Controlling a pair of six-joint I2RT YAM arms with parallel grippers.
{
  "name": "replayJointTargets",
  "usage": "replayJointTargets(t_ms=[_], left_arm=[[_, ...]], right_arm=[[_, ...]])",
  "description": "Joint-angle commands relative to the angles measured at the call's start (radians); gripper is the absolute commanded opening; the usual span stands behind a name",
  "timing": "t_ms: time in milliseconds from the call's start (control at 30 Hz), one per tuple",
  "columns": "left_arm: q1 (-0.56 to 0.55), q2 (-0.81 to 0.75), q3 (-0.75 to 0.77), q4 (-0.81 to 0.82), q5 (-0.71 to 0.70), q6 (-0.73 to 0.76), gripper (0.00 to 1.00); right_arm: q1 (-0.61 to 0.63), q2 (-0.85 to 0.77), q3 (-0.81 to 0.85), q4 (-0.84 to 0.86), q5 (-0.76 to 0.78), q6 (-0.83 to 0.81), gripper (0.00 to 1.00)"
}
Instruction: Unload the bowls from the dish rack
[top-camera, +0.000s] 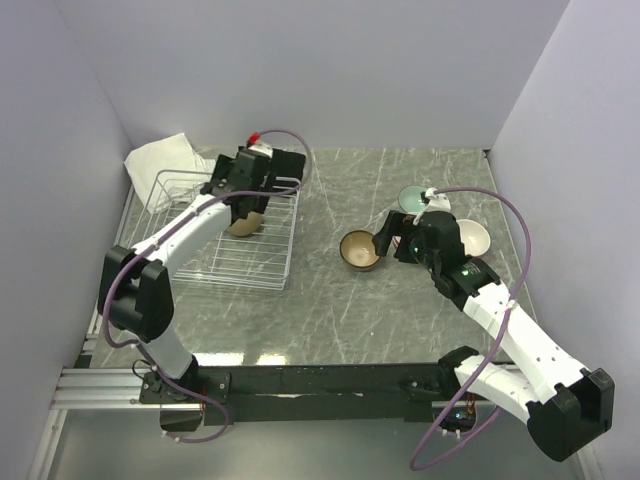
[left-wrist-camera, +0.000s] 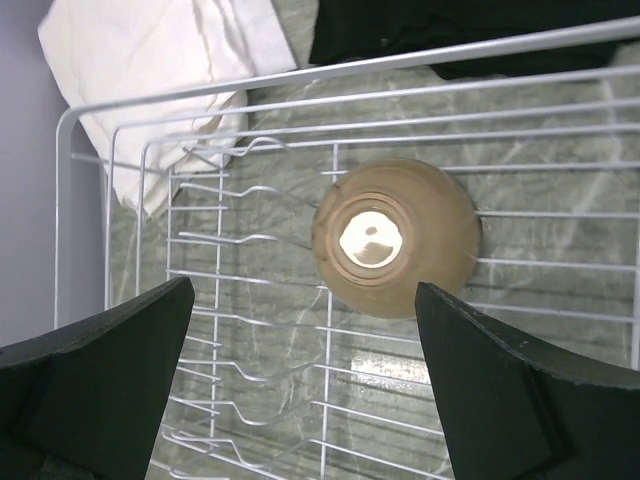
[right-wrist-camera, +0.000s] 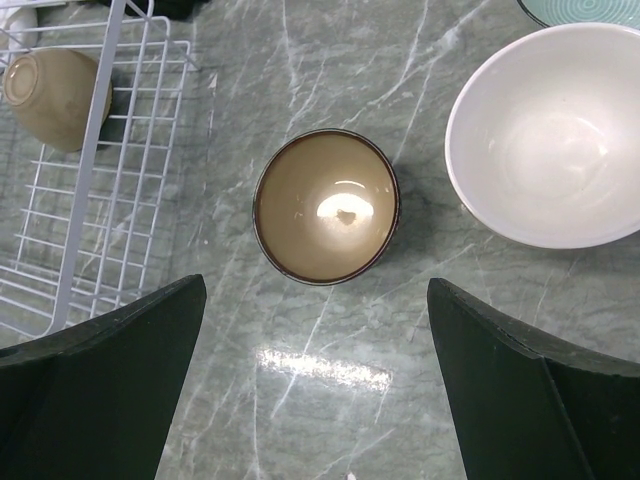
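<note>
The white wire dish rack (top-camera: 250, 268) stands at the left of the table. One beige bowl (top-camera: 245, 224) lies upside down in it, foot ring up (left-wrist-camera: 395, 238). My left gripper (top-camera: 243, 200) hovers open just above this bowl; in the left wrist view the bowl sits ahead of the open gripper (left-wrist-camera: 305, 330), nearer the right finger. On the table a tan-brown bowl (top-camera: 360, 250) stands upright, right in front of my open, empty right gripper (top-camera: 392, 243) (right-wrist-camera: 315, 330). A whitish bowl (right-wrist-camera: 550, 130) and a pale teal bowl (top-camera: 412, 199) stand upright behind the right gripper.
A white cloth (left-wrist-camera: 160, 60) lies bunched at the rack's far left corner, with a black cloth (left-wrist-camera: 450, 30) beside it beyond the rack's far rail (left-wrist-camera: 63, 220). Grey walls close in the left, back and right. In the right wrist view the rack's edge (right-wrist-camera: 90, 150) is left of the tan-brown bowl (right-wrist-camera: 326, 206).
</note>
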Motion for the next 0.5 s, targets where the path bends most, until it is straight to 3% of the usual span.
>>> replayJointTargets(t_ms=[0,200,467], left_arm=[[-0.062,0.039,-0.005,0.04,-0.096,0.088,1.0],[-0.107,0.134,-0.005,0.066,-0.163,0.141,0.99],[-0.126,0.178,-0.052,0.154,-0.131,0.22,0.99]], right_arm=[[0.0,-0.002,0.025,0.04,-0.006,-0.008,1.0],[0.0,0.004,0.028,0.031,-0.004,-0.011,1.0],[0.001,-0.001,0.021,0.011,-0.003,-0.019,1.0]])
